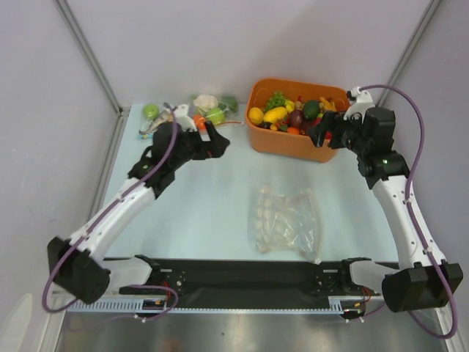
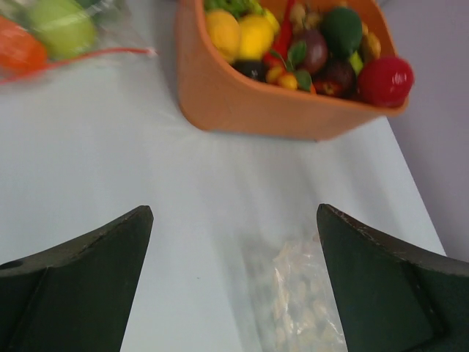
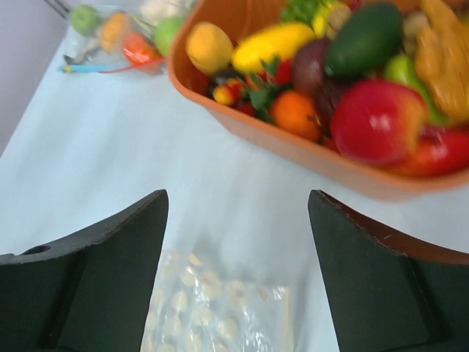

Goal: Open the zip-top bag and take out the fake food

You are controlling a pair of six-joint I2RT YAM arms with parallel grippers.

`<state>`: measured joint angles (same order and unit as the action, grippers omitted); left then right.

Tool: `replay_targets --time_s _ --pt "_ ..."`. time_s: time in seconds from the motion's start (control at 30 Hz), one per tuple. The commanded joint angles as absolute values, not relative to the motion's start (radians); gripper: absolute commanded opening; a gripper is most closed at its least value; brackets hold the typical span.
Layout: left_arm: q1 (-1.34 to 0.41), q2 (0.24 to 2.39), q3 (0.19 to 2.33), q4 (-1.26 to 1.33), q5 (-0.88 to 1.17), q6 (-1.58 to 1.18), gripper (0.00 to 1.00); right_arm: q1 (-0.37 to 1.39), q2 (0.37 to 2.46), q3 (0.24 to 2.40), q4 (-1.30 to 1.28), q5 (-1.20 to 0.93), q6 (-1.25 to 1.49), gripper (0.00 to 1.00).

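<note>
A clear, crinkly plastic zip-top bag (image 1: 286, 220) lies flat on the pale blue-white table (image 1: 205, 198), in the middle and toward the near side, between the two arms and touched by neither. Through its plastic only pale, whitish lumps show, and what they are cannot be told. Both wrist views show it low in the picture (image 2: 300, 301) (image 3: 212, 308), below and between the dark fingers.

Far of the bag stands a rounded orange plastic tub (image 1: 282, 143), heaped with glossy plastic fake food (image 1: 293, 114). A round red fruit (image 3: 377, 121) sits at the tub's right side, with a round yellow-orange fruit (image 3: 209, 45) and a longer yellow one (image 3: 275, 44) at its left end.

The left gripper (image 2: 234, 213) hangs above bare table just left of the tub, with its two dark fingers (image 2: 88, 257) spread wide and nothing between them. The right gripper (image 3: 238, 196) is at the tub's near right corner, its fingers also spread wide and holding nothing. The top view does not show whether it touches the rim.

In the far left corner lies a cluster of other clear bags (image 1: 190, 114) holding a green ball, something orange and a white cauliflower piece. A red zip strip (image 2: 95, 55) runs along one of them
</note>
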<state>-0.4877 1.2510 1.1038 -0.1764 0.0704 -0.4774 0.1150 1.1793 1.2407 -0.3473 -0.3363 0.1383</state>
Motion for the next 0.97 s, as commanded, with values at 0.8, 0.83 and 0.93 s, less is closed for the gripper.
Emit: replay_targets --time_s 0.8,0.83,0.93 --pt "-0.43 0.738 1.155 -0.661 -0.387 -0.486 1.0 -0.02 0.861 1.045 -0.471 -0.192 0.241 0.96" --pt "-0.43 0.738 1.155 -0.661 -0.382 -0.48 1.0 -0.02 0.858 1.042 -0.472 -0.19 0.244 0.96" --pt "-0.43 0.739 1.173 -0.681 -0.388 -0.473 1.0 -0.02 0.847 1.035 -0.472 -0.19 0.248 0.96"
